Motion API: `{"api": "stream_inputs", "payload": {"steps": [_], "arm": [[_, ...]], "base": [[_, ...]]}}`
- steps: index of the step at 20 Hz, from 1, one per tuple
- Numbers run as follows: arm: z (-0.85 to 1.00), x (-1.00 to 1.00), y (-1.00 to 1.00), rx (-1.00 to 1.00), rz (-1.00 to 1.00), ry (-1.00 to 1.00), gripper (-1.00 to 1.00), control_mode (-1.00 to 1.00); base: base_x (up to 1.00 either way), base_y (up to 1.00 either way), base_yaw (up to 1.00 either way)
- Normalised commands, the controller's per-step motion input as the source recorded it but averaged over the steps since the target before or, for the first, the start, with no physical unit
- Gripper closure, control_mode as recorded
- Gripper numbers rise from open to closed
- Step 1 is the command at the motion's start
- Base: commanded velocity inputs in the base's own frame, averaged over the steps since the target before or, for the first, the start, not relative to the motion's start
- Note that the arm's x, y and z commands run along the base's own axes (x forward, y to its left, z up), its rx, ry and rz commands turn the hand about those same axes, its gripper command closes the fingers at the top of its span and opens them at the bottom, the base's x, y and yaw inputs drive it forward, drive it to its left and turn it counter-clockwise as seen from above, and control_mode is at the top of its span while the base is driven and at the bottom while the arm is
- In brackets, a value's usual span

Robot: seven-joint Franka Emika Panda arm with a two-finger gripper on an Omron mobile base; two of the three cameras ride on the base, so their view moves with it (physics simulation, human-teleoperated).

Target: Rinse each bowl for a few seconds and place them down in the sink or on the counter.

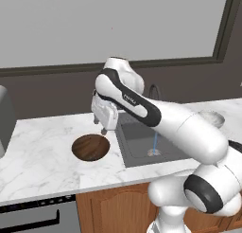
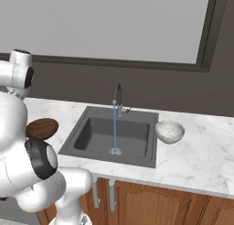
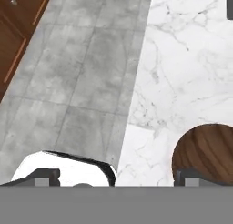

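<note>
While water runs: a thin blue stream falls from the faucet [image 2: 118,97] into the sink [image 2: 91,137], landing near the drain [image 2: 115,151].
Sink position: set into the white marble table [image 1: 38,151], toward the right of the brown bowl and left of the pale one.
Brown bowl: the dark wood-like bowl [image 1: 90,147] sits upright on the table just left of the sink; in the right base view it [image 2: 42,128] peeks out from behind the arm.
Pale bowl: the grey-white bowl [image 2: 169,131] stands on the table just beside the sink's right edge, upright, clear of the water.
Gripper: the gripper [image 1: 102,128] hangs over the far right rim of the brown bowl, pointing down.
Jaws: spread wide apart, holding nothing; in the hand view one fingertip [image 3: 189,176] stands over the bowl's wood grain [image 3: 207,150], the other out past the table's near edge above the grey floor [image 3: 68,82].
Contact: I cannot tell whether a fingertip touches the bowl's rim.
Below the table: brown wooden cabinet doors [image 2: 151,203].
</note>
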Motion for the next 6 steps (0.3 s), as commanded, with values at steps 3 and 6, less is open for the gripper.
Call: {"api": "stream_inputs", "payload": {"steps": [3, 6], "arm": [[0.77, -0.56, -0.18, 0.16, -0.02, -0.12, -1.00, -1.00], [0.58, -0.64, -0.49, 0.12, -0.08, -0.05, -1.00, -1.00]], "base": [[0.00, 0.00, 0.00], [0.00, 0.00, 0.00]]}}
